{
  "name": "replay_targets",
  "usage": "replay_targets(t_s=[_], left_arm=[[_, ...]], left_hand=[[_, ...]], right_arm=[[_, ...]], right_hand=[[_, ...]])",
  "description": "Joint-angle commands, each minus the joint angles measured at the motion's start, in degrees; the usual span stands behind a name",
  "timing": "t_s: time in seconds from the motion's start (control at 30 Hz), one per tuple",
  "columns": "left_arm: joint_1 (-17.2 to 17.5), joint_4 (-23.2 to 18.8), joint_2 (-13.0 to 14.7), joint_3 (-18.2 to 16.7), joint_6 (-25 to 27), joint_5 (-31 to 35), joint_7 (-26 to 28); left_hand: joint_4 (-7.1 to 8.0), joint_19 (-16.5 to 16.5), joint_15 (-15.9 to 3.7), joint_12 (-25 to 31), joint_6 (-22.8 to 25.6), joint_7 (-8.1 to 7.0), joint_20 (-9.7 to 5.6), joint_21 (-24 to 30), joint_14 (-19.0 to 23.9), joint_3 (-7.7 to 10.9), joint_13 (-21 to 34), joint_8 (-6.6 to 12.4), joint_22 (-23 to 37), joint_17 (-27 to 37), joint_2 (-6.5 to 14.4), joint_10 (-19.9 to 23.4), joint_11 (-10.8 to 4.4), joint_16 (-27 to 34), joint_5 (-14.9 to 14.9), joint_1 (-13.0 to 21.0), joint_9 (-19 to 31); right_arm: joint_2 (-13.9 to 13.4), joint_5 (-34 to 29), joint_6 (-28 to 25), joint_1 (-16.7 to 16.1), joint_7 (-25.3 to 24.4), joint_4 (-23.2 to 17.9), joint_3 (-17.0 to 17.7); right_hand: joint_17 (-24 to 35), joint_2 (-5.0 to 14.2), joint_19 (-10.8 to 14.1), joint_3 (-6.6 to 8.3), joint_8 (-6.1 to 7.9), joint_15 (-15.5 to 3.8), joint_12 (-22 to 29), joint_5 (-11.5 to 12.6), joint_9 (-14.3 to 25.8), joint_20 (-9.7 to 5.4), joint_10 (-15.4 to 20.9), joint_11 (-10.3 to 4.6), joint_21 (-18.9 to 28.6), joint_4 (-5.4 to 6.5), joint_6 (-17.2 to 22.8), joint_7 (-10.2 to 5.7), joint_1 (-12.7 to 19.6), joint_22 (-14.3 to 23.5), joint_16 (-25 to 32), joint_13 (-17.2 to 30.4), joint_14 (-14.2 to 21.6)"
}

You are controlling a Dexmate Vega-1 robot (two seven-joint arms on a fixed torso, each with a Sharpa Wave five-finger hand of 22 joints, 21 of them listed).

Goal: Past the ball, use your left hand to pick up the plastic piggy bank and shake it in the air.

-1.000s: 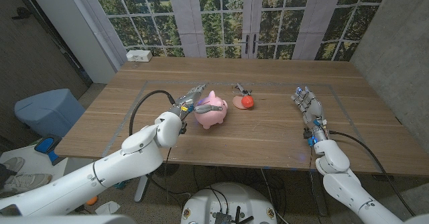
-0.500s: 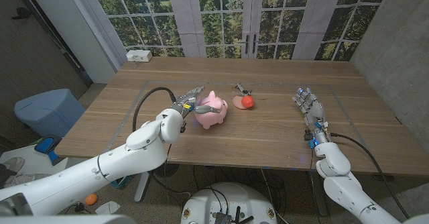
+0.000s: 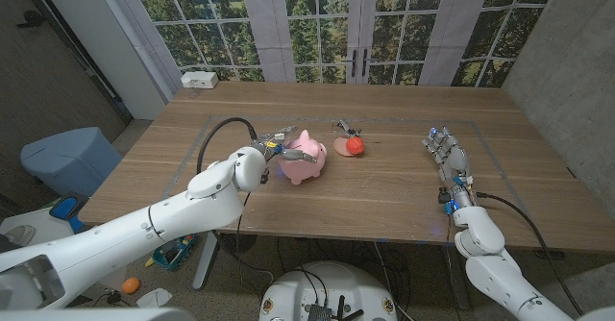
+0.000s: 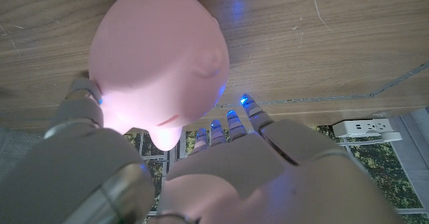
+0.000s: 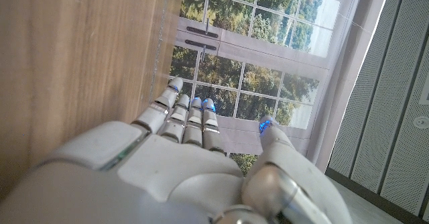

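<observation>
The pink plastic piggy bank (image 3: pixel 302 158) stands on the wooden table (image 3: pixel 384 191) near its middle. To its right a small red ball (image 3: pixel 356 145) sits by a pink disc (image 3: pixel 341 148). My left hand (image 3: pixel 271 149) is at the pig's left side, fingers spread. In the left wrist view the piggy bank (image 4: pixel 157 56) sits between the thumb and the fingertips (image 4: pixel 234 120) of my left hand (image 4: pixel 201 170); no firm grip shows. My right hand (image 3: pixel 445 155) stands open on the table's right side, holding nothing, with its fingers (image 5: pixel 184 113) straight in the right wrist view.
A small dark metal object (image 3: pixel 344 126) lies just behind the ball. A white socket box (image 3: pixel 200 79) sits at the table's far left corner, and a blue bin (image 3: pixel 62 158) stands on the floor to the left. Windows close off the far side.
My left arm has swung forward and its hand has moved closer around the piggy bank's side. The pig, the ball and my right hand stay where they were.
</observation>
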Motion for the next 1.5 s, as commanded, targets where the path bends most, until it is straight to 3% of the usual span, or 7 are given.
replay_targets(t_s=[0.03,0.53,0.7,1.03,1.1,1.27,1.5], left_arm=[[-5.5,2.4,-0.9,2.6,0.6,-2.0,-4.7],[-15.8,5.4,-2.4,12.4,8.1,-1.0,-14.1],[-15.9,6.6,-2.6,11.6,7.6,-4.0,-13.5],[-17.8,9.2,-3.8,13.7,9.2,-6.1,-11.6],[-17.8,9.4,-4.1,14.1,9.9,-5.8,-10.1],[-18.4,10.3,-5.5,16.9,13.3,-3.1,-5.5],[-18.0,11.2,-6.2,18.1,14.7,-2.1,-0.4]], left_hand=[[-0.26,1.6,-0.15,0.7,2.1,0.72,0.71,0.4,2.8,0.61,0.2,1.09,0.1,0.1,0.7,2.9,0.07,0.6,-1.3,2.9,0.1],[0.41,18.2,-3.72,-0.1,1.4,5.41,-0.01,4.9,20.1,2.95,0.3,0.80,0.9,0.1,4.3,10.3,2.43,1.8,-6.0,12.7,0.2],[0.08,25.2,-8.11,1.0,8.7,7.10,-2.87,7.6,30.0,3.62,0.5,3.52,1.4,0.1,6.5,18.8,0.06,2.4,-5.1,17.0,0.8],[-0.37,38.0,-16.25,5.7,26.8,6.60,-9.84,14.8,51.1,6.50,2.0,12.80,2.2,0.5,12.1,43.5,-7.22,5.0,-4.1,23.4,2.3],[-1.18,39.7,-17.14,7.5,30.5,6.10,-10.80,16.8,56.2,8.37,3.0,15.32,2.5,1.2,14.1,49.5,-8.50,6.4,-3.5,28.4,2.9],[-1.18,42.9,-17.37,12.3,40.9,3.97,-13.22,24.5,66.1,8.00,8.7,22.53,4.7,4.1,15.6,60.5,-11.79,11.0,-3.6,40.7,6.0],[-0.73,42.9,-17.28,13.6,50.7,0.06,-14.09,29.4,69.7,6.88,12.2,27.54,5.9,6.2,14.3,63.1,-10.98,12.9,-3.6,43.5,6.9]], right_arm=[[0.1,-0.7,0.3,-0.4,-0.9,-0.1,0.5],[-0.4,-2.0,-0.5,-0.8,-2.2,-0.7,0.7],[-0.5,-2.7,-0.7,-0.9,-3.0,-0.9,0.8],[-0.4,-4.4,-0.7,-1.2,-4.8,-1.1,1.1],[-0.4,-4.6,-0.9,-1.2,-5.2,-1.2,1.1],[-0.4,-4.8,-1.3,-1.0,-5.6,-1.1,1.1],[-0.3,-5.0,-2.0,-0.3,-6.1,-0.9,0.9]], right_hand=[[-0.1,-0.07,0.4,-0.25,0.18,0.21,0.4,-0.1,0.1,0.22,0.2,0.15,-0.3,-0.29,0.1,0.40,-0.5,0.1,0.3,0.2,0.1],[-0.3,0.14,0.6,-0.50,0.19,0.37,0.4,-0.1,0.1,0.31,0.4,0.20,-0.5,-0.52,0.3,0.26,-0.8,0.1,0.4,0.2,0.4],[-0.4,0.23,0.8,-0.57,0.20,0.34,0.4,-0.1,0.1,0.37,0.6,0.17,-0.5,-0.62,0.3,0.21,-0.9,0.1,0.5,0.2,0.6],[-0.5,0.35,1.0,-0.70,0.25,0.50,0.5,-0.1,0.1,0.54,0.8,0.15,-0.5,-0.74,0.5,0.00,-1.1,0.1,0.6,0.2,1.0],[-0.5,0.38,1.1,-0.73,0.25,0.54,0.5,-0.1,0.1,0.56,0.8,0.14,-0.5,-0.76,0.5,-0.04,-1.1,0.1,0.6,0.2,1.0],[-0.5,0.44,1.2,-0.79,0.25,0.55,0.5,-0.1,0.1,0.60,0.9,0.18,-0.5,-0.80,0.6,-0.10,-1.2,0.1,0.7,0.2,1.2],[-0.6,0.55,1.3,-0.86,0.24,0.49,0.4,-0.1,0.1,0.56,0.9,0.09,-0.6,-0.87,0.6,-0.17,-1.3,0.2,0.7,0.2,1.2]])
